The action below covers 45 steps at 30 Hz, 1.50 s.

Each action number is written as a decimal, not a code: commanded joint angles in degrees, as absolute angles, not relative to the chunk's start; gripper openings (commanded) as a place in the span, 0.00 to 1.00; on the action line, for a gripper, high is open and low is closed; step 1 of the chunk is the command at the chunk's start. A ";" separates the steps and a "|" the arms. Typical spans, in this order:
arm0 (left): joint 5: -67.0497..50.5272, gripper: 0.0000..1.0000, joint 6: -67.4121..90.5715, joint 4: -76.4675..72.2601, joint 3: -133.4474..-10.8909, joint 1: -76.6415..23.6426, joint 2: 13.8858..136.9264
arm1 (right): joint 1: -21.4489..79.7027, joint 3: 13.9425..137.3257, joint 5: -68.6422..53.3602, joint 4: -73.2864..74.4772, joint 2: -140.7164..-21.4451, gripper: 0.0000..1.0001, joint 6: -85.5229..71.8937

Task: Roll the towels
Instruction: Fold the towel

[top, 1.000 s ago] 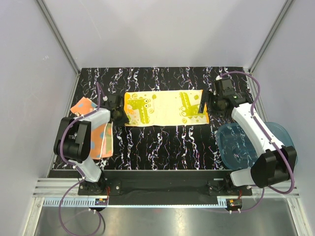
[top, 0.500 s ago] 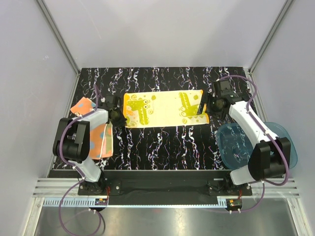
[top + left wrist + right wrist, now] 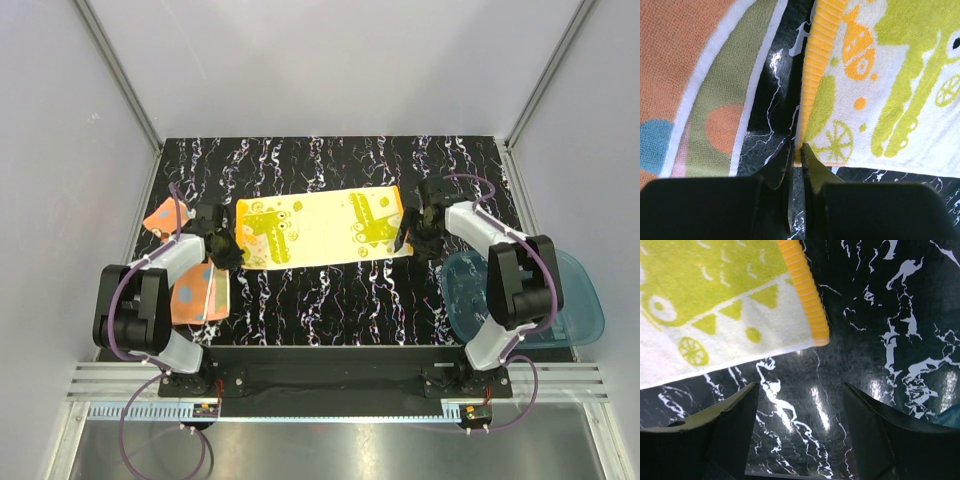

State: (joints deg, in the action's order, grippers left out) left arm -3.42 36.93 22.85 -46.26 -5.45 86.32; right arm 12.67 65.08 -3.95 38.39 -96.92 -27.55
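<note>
The yellow towel point(image 3: 322, 229) has slid leftward and a little toward the arms over the last second, and it now lies flat but slightly askew across the middle of the marbled table point(image 3: 330, 290), its left end lower than its right. The left gripper point(image 3: 796, 152) has clenched in that time — in its wrist view the two fingers point(image 3: 782, 167) are pressed together on the orange-ribbed near-left corner of the yellow towel, with only the hem between them. The right gripper point(image 3: 799, 405) has drawn back from the towel's right end and its fingers point(image 3: 735, 412) stand apart over bare table, holding nothing; the towel's corner lies just beyond them, untouched. The orange polka-dot towel point(image 3: 190, 285) sits at the left edge of the table, partly under the left arm, lying flat and smooth, close beside the yellow towel's left hem in the wrist view. The blue tray point(image 3: 570, 320) at the right holds no towel. My reading is that rolling proper has not begun — neither towel shows a curl — and that the left pinch is the start of either straightening the yellow one or turning its end over.
</note>
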 commanded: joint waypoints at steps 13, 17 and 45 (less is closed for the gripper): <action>-2.55 0.00 35.33 22.50 -46.49 -5.10 84.99 | 9.32 69.96 -1.93 34.98 -106.17 0.55 -26.98; -2.46 0.00 35.16 22.59 -47.02 -5.10 85.52 | 9.32 70.05 -2.55 34.72 -106.87 0.50 -26.72; -8.69 0.00 31.91 27.95 -50.45 -4.83 83.67 | 9.23 60.47 -8.52 36.47 -89.48 0.00 -27.07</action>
